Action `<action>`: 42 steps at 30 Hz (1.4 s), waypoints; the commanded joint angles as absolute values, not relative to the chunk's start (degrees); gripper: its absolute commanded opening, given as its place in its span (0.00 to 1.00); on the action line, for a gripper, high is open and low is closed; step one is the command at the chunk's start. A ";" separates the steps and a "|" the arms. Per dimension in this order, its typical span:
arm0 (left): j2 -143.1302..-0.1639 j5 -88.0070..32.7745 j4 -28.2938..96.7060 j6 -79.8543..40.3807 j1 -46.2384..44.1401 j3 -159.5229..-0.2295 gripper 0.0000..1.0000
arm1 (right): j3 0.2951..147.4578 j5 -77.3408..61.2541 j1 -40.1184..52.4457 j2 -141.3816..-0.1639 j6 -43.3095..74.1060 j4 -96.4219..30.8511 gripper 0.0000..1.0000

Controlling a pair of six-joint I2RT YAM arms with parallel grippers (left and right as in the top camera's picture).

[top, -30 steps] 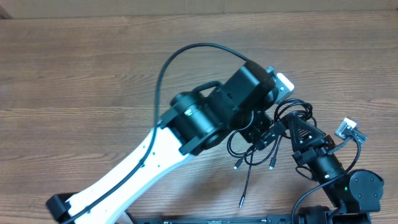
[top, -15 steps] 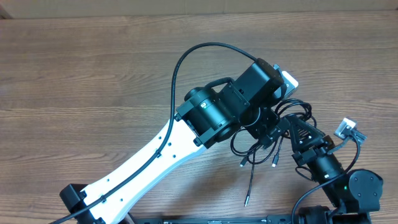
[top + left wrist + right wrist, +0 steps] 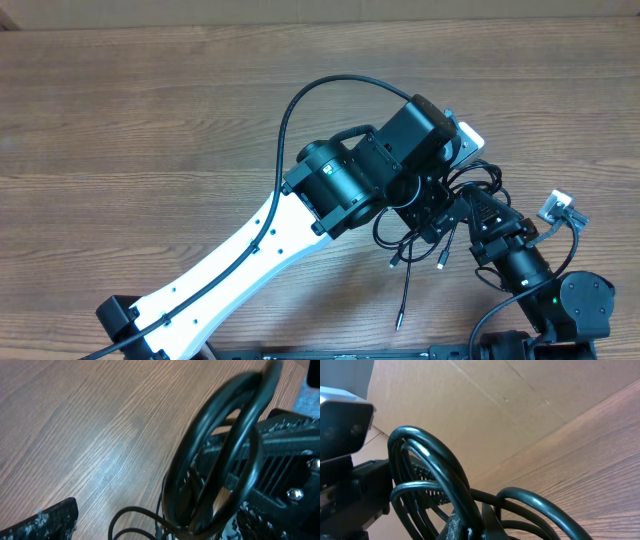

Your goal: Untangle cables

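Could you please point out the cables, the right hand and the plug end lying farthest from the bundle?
cables (image 3: 447, 470), right wrist view, on the loop arching above the fingertips.
right hand (image 3: 474, 527), right wrist view, midway between its closed fingertips.
plug end (image 3: 398, 325), overhead view, tip of the trailing strand.

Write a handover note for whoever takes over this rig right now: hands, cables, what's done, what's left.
Left hand: open, at the bunch, gripping nothing.
Right hand: shut on the cables.
Cables: one tangled bunch between the two hands, at the right of the table; a few plug ends trail loose toward the near edge.
Done: bunch gripped on one side.
Left: take a strand with the left hand, pull the cords apart, lay each out separately.
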State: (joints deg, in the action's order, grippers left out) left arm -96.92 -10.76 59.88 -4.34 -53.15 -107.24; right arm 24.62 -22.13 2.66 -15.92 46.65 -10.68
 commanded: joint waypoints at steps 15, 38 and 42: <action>-97.82 -8.29 61.10 -3.38 -52.95 -108.14 1.00 | 24.77 -22.00 2.90 -15.51 49.76 -9.28 0.04; -97.84 -7.42 59.57 -3.42 -53.67 -108.14 1.00 | 24.77 -23.70 2.90 -15.51 51.22 -7.51 0.04; -97.89 -4.60 59.94 -3.40 -53.67 -108.14 1.00 | 24.77 -23.70 2.90 -15.51 51.22 -7.51 0.04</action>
State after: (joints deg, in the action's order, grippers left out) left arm -96.95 -7.57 59.94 -4.29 -53.25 -107.24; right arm 24.62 -23.46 2.68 -15.92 50.83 -8.25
